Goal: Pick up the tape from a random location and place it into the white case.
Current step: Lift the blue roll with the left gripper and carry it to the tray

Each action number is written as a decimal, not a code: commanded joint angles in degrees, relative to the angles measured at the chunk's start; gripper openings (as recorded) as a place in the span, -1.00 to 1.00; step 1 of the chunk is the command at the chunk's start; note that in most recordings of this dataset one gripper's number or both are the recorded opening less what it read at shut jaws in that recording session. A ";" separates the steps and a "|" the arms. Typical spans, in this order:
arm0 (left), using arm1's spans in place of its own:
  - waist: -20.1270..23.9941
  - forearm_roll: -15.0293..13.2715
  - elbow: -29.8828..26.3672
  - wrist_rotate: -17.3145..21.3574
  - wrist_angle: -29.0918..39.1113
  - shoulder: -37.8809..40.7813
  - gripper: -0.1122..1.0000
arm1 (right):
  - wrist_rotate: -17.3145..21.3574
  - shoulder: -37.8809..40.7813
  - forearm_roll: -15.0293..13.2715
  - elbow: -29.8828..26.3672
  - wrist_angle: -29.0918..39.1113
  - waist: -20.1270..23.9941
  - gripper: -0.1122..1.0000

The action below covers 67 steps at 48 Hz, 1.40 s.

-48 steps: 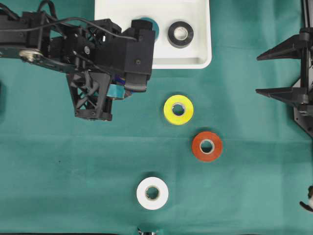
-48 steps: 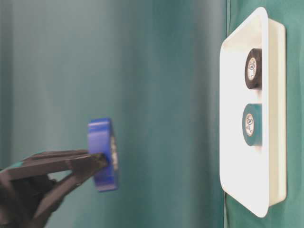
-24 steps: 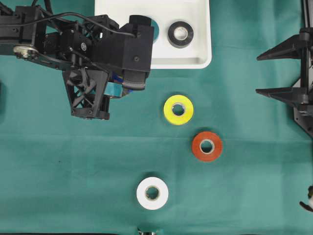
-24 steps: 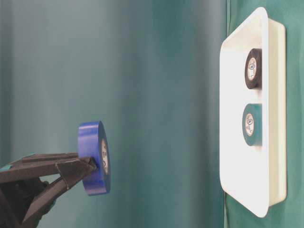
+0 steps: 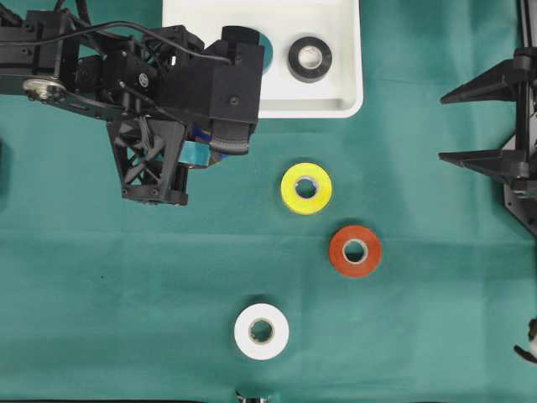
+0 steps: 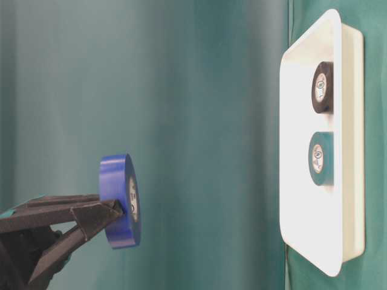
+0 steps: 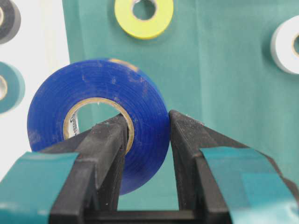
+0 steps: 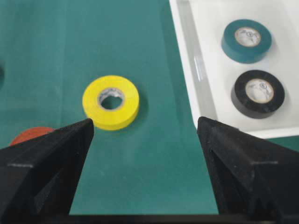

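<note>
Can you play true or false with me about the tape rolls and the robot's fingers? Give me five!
1. The left gripper is holding the blue tape roll. True.
2. The white case has three rolls in it. False: only two lie in it, the black roll and the teal roll.
3. The yellow roll lies on the green cloth, outside the case. True.
4. The right gripper is squeezing the orange roll. False: its fingers stand wide open and hold nothing.
5. The white roll sits on top of the yellow roll. False: they lie apart on the cloth.
</note>
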 commanded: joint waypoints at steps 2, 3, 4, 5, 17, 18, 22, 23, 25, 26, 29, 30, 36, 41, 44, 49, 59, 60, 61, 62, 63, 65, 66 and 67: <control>-0.09 0.18 -1.49 -0.09 -0.44 -1.49 -0.39 | 0.00 0.53 -0.09 -1.14 -0.26 -0.18 0.74; -0.09 0.18 -1.49 -0.09 -0.44 -1.58 -0.39 | -0.09 0.53 -0.18 -1.14 -0.18 -0.18 0.74; -0.09 0.18 -1.41 -0.09 -0.53 -1.49 -0.39 | -0.09 0.53 -0.18 -1.14 -0.26 -0.18 0.74; -0.09 0.18 -1.41 0.00 -0.53 -1.49 -0.39 | -0.09 0.53 -0.09 -1.14 -0.18 -0.09 0.74; 1.05 0.18 -1.32 -0.09 -1.32 -1.49 -0.39 | -0.09 0.53 -0.09 -1.14 -0.26 -0.09 0.74; 1.32 0.18 -1.32 -0.09 -1.32 -1.58 -0.39 | -0.09 0.53 -0.09 -1.14 -0.18 -0.18 0.74; 2.72 0.18 -1.05 -0.09 -1.32 -1.49 -0.39 | -0.09 0.53 -0.09 -1.14 -0.26 -0.18 0.74; 3.16 0.18 -1.05 -0.09 -1.32 -1.58 -0.39 | -0.09 0.53 -0.18 -1.14 -0.18 -0.09 0.74; 4.04 0.18 -0.62 -0.09 -1.32 -1.49 -0.39 | -0.09 0.53 -0.09 -1.14 -0.18 -0.09 0.74; 4.48 0.18 -0.53 -0.09 -1.32 -1.58 -0.39 | -0.09 0.53 -0.09 -1.14 -0.18 -0.18 0.74; 5.80 0.18 -0.18 -0.09 -1.32 -1.58 -0.39 | -0.09 0.53 -0.18 -1.14 0.00 -0.18 0.74; 6.24 0.18 0.00 -0.09 -1.23 -1.58 -0.39 | -0.09 0.53 -0.09 -1.14 0.00 -0.09 0.74; 9.40 0.18 0.53 0.00 -1.41 -1.49 -0.39 | -0.18 0.53 -0.18 -1.23 0.09 -0.09 0.74; 11.95 0.18 0.88 0.09 -1.41 -1.41 -0.39 | -0.18 0.35 -0.18 -1.23 0.26 -0.18 0.74; 13.54 0.18 0.97 0.09 -1.32 -1.41 -0.39 | -0.18 0.44 -0.18 -1.14 0.26 -0.09 0.74; 15.47 0.18 0.97 0.18 -1.41 -1.49 -0.39 | -0.18 0.35 -0.18 -1.14 0.44 -0.09 0.74; 17.84 0.18 0.97 0.18 -1.41 -1.49 -0.39 | -0.18 0.35 -0.18 -1.23 0.53 -0.18 0.74; 17.84 0.18 0.88 0.18 -1.41 -1.49 -0.39 | -0.18 0.35 -0.18 -1.23 0.53 -0.18 0.74; 17.84 0.18 0.88 0.26 -1.41 -1.58 -0.39 | -0.18 0.35 -0.18 -1.23 0.53 -0.09 0.74; 17.84 0.18 0.88 0.26 -1.41 -1.49 -0.39 | -0.18 0.35 -0.18 -1.23 0.53 -0.18 0.74; 17.84 0.18 0.88 0.26 -1.41 -1.49 -0.39 | -0.18 0.44 -0.18 -1.14 0.53 -0.18 0.74; 17.84 0.18 0.88 0.26 -1.41 -1.49 -0.39 | -0.18 0.44 -0.18 -1.23 0.53 -0.18 0.74; 17.84 0.18 0.88 0.26 -1.41 -1.58 -0.39 | -0.09 0.35 -0.18 -1.23 0.44 -0.09 0.74; 17.84 0.18 0.97 0.26 -1.41 -1.58 -0.39 | -0.18 0.35 -0.18 -1.14 0.53 -0.09 0.74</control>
